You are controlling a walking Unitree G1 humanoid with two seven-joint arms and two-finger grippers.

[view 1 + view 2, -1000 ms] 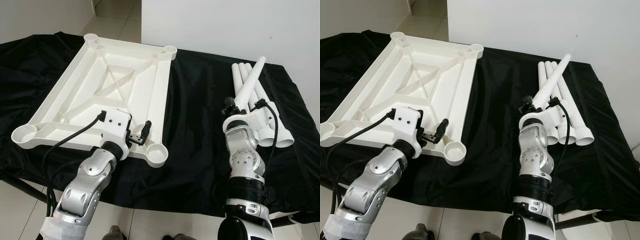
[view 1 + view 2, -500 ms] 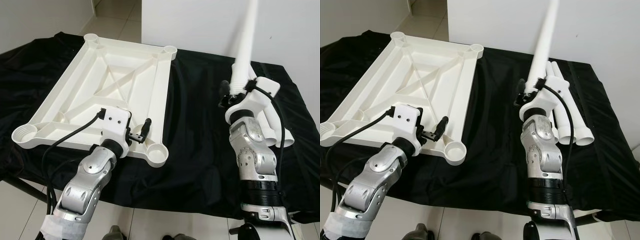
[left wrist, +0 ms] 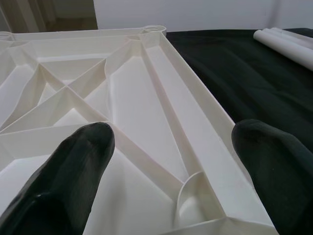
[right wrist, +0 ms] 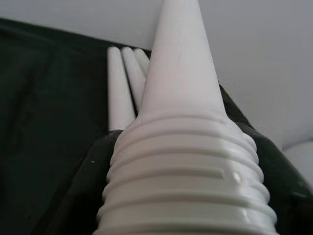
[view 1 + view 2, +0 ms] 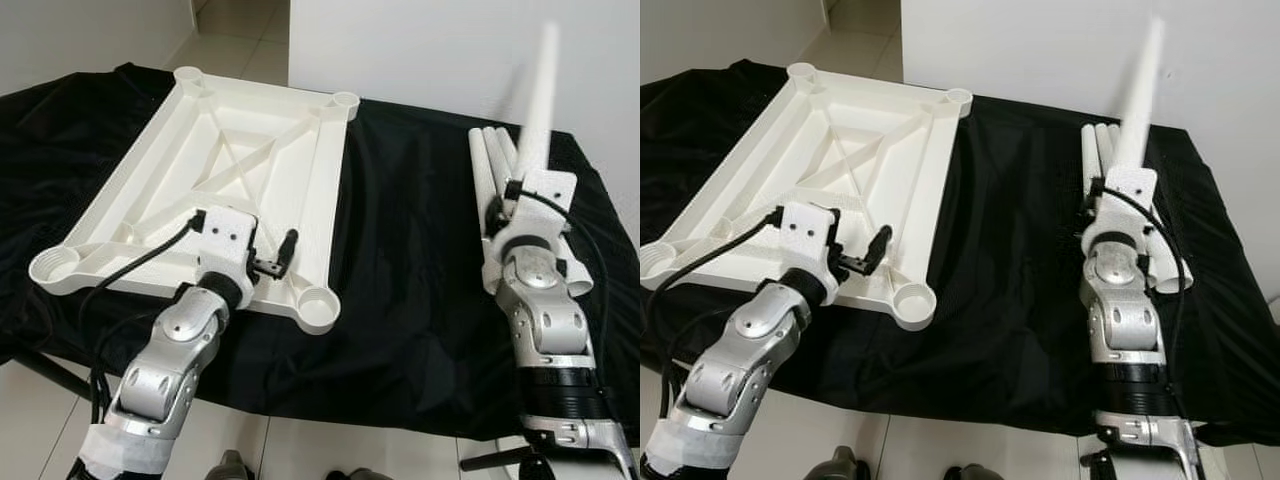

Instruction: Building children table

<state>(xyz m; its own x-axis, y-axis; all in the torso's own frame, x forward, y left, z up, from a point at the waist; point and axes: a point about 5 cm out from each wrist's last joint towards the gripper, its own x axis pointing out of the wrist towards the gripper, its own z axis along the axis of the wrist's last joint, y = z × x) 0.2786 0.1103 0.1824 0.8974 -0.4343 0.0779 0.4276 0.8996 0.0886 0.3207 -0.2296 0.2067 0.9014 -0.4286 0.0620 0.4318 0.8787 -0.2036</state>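
Observation:
The white tabletop (image 5: 235,165) lies upside down on the black cloth, ribs up, with a round socket (image 5: 318,300) at each corner. My left gripper (image 5: 273,262) hovers open just above its near right corner; its fingers (image 3: 73,171) stand wide apart over the ribs. Over the right side of the table, my right gripper (image 5: 500,212) is shut on a white table leg (image 5: 535,110), held slanting forward and up and blurred. The leg's threaded end (image 4: 186,196) sits close to the right wrist camera. Three more legs (image 5: 492,160) lie side by side on the cloth behind it.
The black cloth (image 5: 400,230) covers the whole work table, whose near edge runs just in front of the tabletop. A white wall (image 5: 450,40) rises behind, and tiled floor (image 5: 230,40) shows beyond the far left.
My right arm has swung the held leg to the right and raised it, so it now is over the lying legs. The left gripper has stayed at the tabletop's near corner.

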